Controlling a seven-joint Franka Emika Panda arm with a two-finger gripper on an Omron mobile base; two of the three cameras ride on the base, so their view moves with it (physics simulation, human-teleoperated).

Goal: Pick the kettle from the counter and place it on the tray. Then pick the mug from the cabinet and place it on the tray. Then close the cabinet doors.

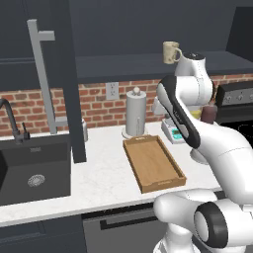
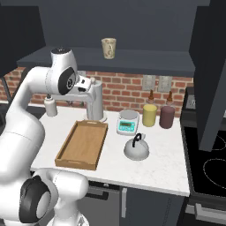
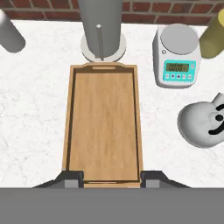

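Gripper (image 3: 111, 177) tips spread and empty above bare tray (image 3: 104, 118), kettle (image 3: 204, 123) cut by frame edge, mug (image 2: 108, 47) mark perhaps faint

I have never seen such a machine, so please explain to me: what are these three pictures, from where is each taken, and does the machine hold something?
It is a white robot arm in a simulated kitchen. Two pictures come from cameras behind the arm, one to its left and one to its right. The third comes from a camera on its hand, looking down; the dark tips at the bottom belong to its gripper, which holds nothing. On the counter lie a wooden tray, a kettle, a scale, a paper-towel holder and two bottles. A mug stands on the cabinet shelf above, and a sink is at the left.
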